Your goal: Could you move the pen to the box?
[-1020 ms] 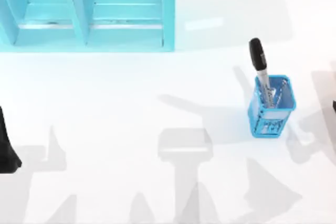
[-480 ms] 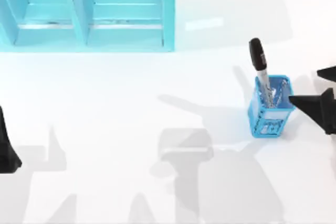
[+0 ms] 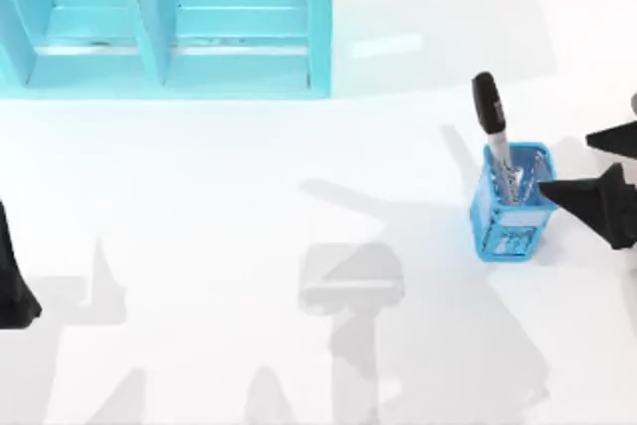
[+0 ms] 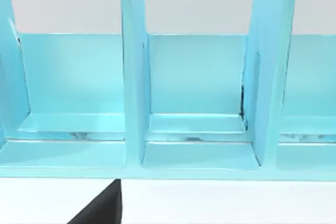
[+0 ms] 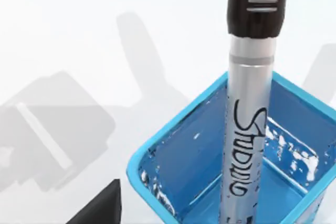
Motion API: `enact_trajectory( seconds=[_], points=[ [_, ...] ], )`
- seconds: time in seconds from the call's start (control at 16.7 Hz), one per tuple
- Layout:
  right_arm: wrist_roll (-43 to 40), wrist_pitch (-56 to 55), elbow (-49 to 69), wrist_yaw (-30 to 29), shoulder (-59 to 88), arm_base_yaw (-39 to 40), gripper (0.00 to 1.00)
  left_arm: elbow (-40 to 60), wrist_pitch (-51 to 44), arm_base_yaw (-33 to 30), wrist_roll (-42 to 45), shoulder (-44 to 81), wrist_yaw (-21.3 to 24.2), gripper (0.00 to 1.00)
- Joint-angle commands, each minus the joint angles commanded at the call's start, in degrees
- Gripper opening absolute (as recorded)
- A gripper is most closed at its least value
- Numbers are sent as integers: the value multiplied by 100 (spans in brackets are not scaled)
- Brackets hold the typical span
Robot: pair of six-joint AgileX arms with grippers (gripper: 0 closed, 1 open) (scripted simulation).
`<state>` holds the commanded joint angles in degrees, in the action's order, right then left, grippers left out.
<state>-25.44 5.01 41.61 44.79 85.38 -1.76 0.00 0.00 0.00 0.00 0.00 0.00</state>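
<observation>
Fingers of right gripper [image 3: 575, 162] spread wide, now closer beside the square blue mesh cup [image 3: 512, 208] than half a second ago; slim black-capped silver pen [image 3: 495, 136] stands upright inside. Approach underway; turquoise compartment box [image 3: 164, 22] far left. Left arm parked.

The pen [image 5: 247, 129] has a glossy black plastic cap with ribbed grooves and a smooth, metallic silver-grey barrel (printed in black lettering). The cup [image 3: 513, 208] holding it looks like shiny blue plastic mesh. The box [image 4: 194, 129] is smooth, glossy turquoise plastic. The surface [image 3: 249, 196] is plain, smooth white.
</observation>
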Motion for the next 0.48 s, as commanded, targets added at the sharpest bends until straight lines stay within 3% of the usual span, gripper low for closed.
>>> enact_trajectory(
  seconds=[0.24,0.48],
  points=[
    [257,-428,127,-156,403,226,100,0,0,0,0,0,0,100],
    [815,-1583,327,-567,1325,792,100,0,0,0,0,0,0,100]
  ],
)
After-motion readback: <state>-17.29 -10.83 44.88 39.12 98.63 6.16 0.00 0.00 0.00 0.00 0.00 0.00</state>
